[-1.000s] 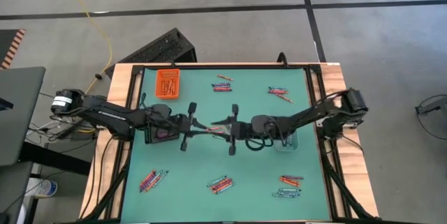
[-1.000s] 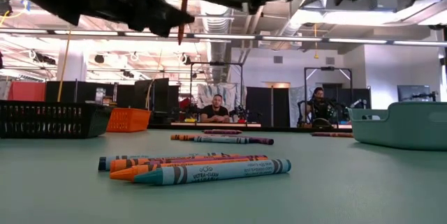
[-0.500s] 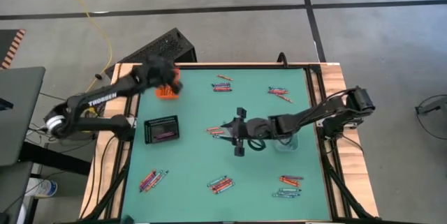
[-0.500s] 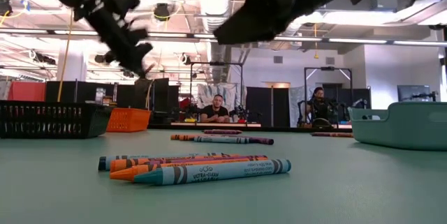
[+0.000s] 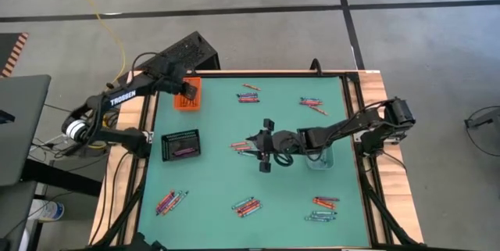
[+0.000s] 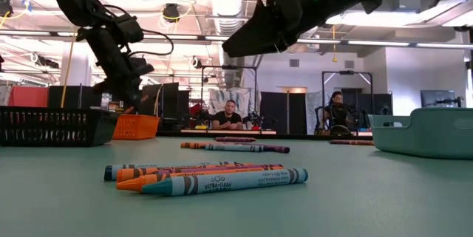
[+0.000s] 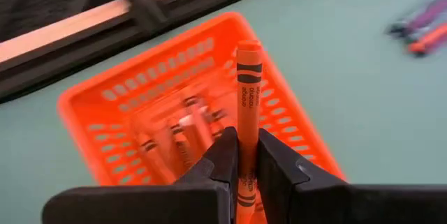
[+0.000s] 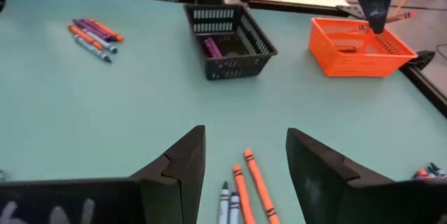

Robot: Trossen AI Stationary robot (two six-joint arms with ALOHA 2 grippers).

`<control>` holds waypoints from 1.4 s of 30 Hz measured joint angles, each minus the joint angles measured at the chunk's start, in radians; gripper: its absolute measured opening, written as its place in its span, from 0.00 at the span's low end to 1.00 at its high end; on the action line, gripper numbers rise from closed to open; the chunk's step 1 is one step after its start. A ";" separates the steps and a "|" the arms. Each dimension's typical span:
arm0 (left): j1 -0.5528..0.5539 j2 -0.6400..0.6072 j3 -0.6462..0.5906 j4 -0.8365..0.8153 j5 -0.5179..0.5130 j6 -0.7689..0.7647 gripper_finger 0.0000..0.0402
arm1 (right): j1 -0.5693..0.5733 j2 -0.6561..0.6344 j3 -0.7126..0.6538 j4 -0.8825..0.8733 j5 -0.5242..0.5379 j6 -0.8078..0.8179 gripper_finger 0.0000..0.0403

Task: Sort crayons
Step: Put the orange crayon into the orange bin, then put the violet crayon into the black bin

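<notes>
My left gripper (image 7: 243, 144) hangs over the orange tray (image 5: 187, 95) at the table's far left and is shut on an orange crayon (image 7: 247, 91). Several orange crayons (image 7: 183, 140) lie in that tray. My right gripper (image 8: 244, 155) stands open above the middle of the table, with nothing between its fingers. A few loose crayons (image 8: 243, 189) lie flat on the mat just under and ahead of it. A black tray (image 5: 180, 145) holds purple crayons (image 8: 212, 46). My left gripper pinches the orange crayon between its two fingers, on the wrapped shaft (image 7: 242, 155) toward its back end. The crayon runs along the fingers and its free end (image 7: 248, 48) sticks out ahead of them. The fingers slant down over the tray, and the crayon is clear of it.
Small groups of crayons lie at the far middle (image 5: 248, 93), far right (image 5: 312, 104), near left (image 5: 170, 201), near middle (image 5: 247, 205) and near right (image 5: 322, 208). A pale teal bin (image 6: 425, 130) stands at the right under my right arm.
My left gripper has swung from the table's middle, where it met the right gripper, toward the far left corner. It has turned about on the way and carried the orange crayon over the orange tray. My right gripper has stayed in the middle, tipped down and sunk a little.
</notes>
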 joint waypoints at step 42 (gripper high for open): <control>-0.545 -0.029 -0.001 0.020 -0.085 0.240 0.27 | -0.015 0.008 0.000 -0.248 0.032 0.134 0.48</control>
